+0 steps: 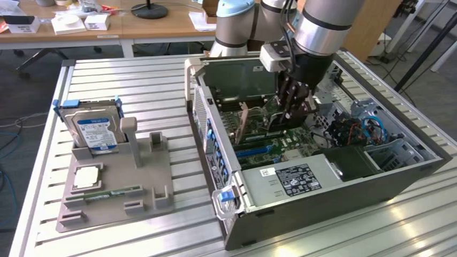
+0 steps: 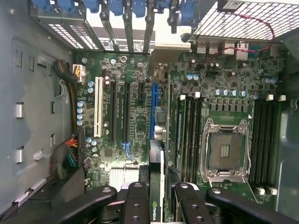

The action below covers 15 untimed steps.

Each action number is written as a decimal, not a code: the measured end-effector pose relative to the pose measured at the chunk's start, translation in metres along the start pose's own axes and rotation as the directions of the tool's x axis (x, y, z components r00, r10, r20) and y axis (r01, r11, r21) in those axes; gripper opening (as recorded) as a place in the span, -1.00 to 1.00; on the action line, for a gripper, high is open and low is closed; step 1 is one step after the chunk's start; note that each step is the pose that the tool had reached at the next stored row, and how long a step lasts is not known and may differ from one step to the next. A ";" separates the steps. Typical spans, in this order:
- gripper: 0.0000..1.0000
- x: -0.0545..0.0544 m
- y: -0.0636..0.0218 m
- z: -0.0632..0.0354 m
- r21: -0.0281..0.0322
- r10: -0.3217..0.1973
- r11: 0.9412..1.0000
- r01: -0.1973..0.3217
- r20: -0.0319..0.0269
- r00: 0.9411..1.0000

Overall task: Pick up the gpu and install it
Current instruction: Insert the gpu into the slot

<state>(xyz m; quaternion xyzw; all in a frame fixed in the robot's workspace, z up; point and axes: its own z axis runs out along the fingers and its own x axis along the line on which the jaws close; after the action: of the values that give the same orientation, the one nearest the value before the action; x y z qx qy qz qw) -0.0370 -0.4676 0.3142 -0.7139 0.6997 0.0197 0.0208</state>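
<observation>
My gripper (image 1: 290, 107) reaches down into the open computer case (image 1: 371, 184), above the motherboard (image 1: 275, 142). In the wrist view the gripper (image 2: 159, 186) is shut on the gpu (image 2: 154, 212), a thin dark card seen edge-on between the black fingers (image 2: 135, 200), with a green logo on it. The card hangs just above the board, roughly in line with the blue expansion slot (image 2: 154, 109); I cannot tell whether it touches. The black slots (image 2: 126, 112) and white slot (image 2: 98, 107) beside it hold nothing.
The CPU socket (image 2: 225, 151) and memory slots (image 2: 191, 126) lie beside the card. Cable bundles (image 2: 70, 156) sit along the case wall. A power supply (image 1: 296, 179) fills the case's near end. On the exterior view's left, a grey holder (image 1: 136, 176) carries a hard drive (image 1: 96, 131), a CPU (image 1: 85, 176) and a memory stick (image 1: 111, 193).
</observation>
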 end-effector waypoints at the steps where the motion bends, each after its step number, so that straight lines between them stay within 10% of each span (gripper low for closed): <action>1: -0.48 0.000 0.0000 0.0006 0.000 0.000 1.000 0.000 0.000 1.000; 15: -0.48 -0.002 0.0000 0.0033 0.000 0.000 1.000 0.000 0.000 1.000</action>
<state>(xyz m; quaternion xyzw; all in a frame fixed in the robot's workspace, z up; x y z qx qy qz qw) -0.0371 -0.4654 0.3110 -0.7139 0.6997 0.0198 0.0208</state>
